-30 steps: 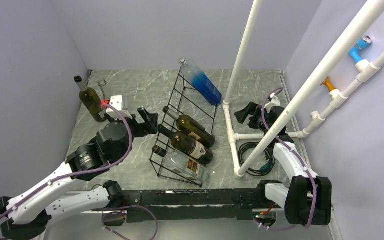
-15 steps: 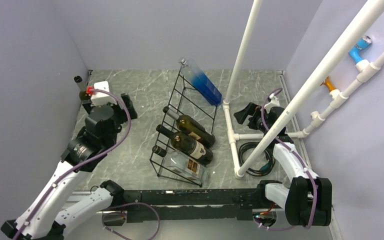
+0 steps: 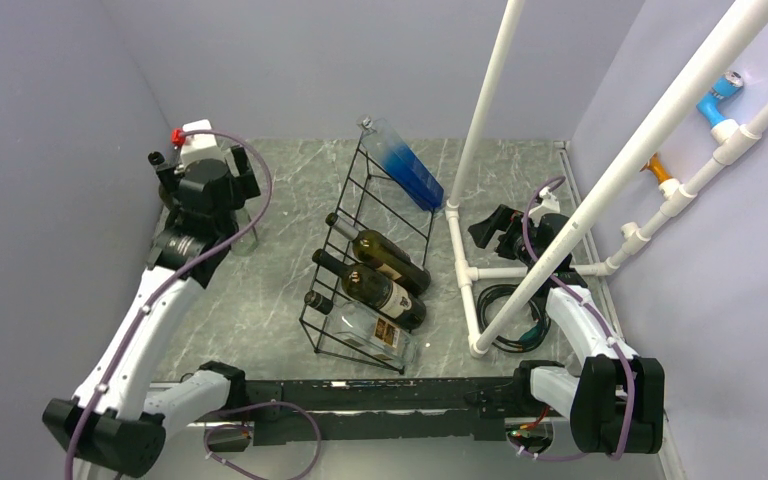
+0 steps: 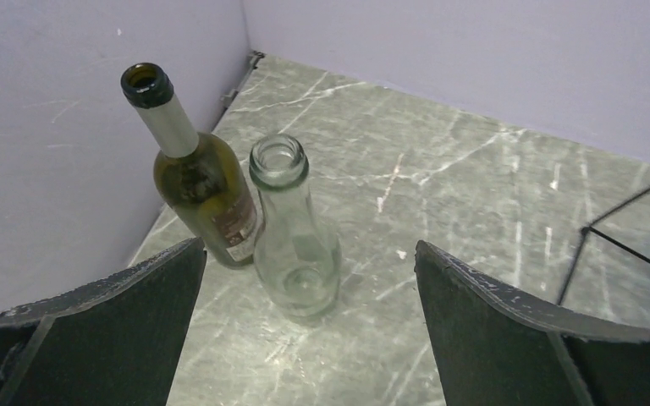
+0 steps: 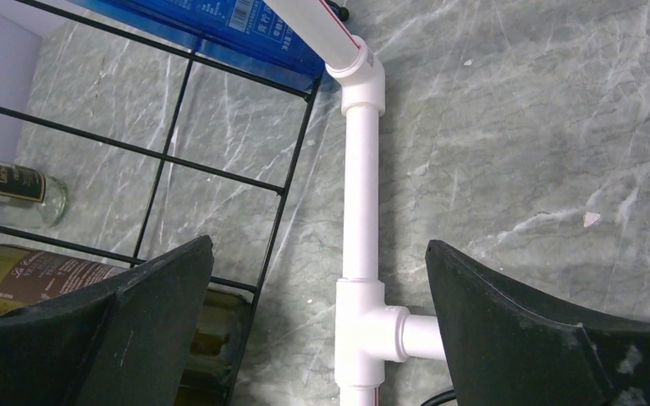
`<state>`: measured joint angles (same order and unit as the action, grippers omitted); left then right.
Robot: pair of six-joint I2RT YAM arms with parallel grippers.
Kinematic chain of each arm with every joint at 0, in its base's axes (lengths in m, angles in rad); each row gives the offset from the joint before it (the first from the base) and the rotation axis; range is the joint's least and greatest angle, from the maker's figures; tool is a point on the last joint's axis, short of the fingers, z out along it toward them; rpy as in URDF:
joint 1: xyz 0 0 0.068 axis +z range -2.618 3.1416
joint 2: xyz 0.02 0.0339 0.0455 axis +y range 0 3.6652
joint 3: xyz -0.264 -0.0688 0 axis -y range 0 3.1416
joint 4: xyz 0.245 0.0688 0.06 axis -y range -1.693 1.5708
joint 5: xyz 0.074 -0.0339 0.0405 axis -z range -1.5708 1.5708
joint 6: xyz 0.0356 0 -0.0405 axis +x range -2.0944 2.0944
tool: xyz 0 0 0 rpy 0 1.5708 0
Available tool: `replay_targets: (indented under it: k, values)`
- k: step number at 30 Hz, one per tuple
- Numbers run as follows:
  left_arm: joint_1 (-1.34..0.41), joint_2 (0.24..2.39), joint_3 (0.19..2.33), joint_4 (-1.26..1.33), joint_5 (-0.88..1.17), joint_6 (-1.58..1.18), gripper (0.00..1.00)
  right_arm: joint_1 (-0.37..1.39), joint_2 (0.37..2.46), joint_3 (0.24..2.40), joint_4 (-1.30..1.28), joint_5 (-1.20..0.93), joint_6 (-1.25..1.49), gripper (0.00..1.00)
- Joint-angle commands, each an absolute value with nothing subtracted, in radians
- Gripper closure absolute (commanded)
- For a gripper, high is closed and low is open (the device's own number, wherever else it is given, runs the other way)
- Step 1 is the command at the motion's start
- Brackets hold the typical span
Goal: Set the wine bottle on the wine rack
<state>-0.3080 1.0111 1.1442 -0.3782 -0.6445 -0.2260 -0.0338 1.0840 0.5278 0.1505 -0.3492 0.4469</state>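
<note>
Left end effector [image 4: 309, 254] hovers with its fingers spread wide apart and nothing between them, above the far-left corner of the marble-patterned bench [image 4: 474, 152]. The wine bottle [image 4: 207, 190], green glass, open at the mouth and labelled, stands upright ahead and to the left of that end effector, close to the lilac wall. A clear empty bottle [image 4: 281, 182] stands straight ahead of the fingers, just beside the wine bottle on its right. The wine rack [image 5: 162, 161] lies well off to the right of the left end effector, carrying three bottles [image 3: 385, 260] on their sides and a blue bottle [image 3: 408, 170] at its far end. Right end effector [image 5: 317, 245], fingers likewise apart and empty, points mostly level toward a white pipe [image 5: 361, 194], the rack to its left.
</note>
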Motion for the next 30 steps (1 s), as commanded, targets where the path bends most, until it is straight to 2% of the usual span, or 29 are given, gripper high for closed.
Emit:
replay_targets:
  k: [1, 11, 15, 20, 30]
  values:
    - [-0.241, 1.105, 1.229, -0.308, -0.658, -0.193, 0.01, -0.031, 1.061, 0.536, 0.163, -0.342, 0.429, 0.0]
    - [-0.084, 1.317, 1.288, -0.357, -0.455, -0.267, 0.01, -0.03, 1.12, 0.549, 0.175, -0.354, 0.432, 0.0]
    - [-0.033, 1.339, 1.285, -0.342, -0.396, -0.274, 0.06, -0.031, 1.12, 0.557, 0.167, -0.366, 0.431, 0.0]
    - [-0.013, 1.366, 1.27, -0.326, -0.345, -0.27, 0.15, -0.03, 1.114, 0.544, 0.168, -0.334, 0.428, 0.0]
    - [-0.018, 1.347, 1.24, -0.319, -0.322, -0.248, 0.43, -0.031, 1.103, 0.545, 0.168, -0.346, 0.428, 0.0]
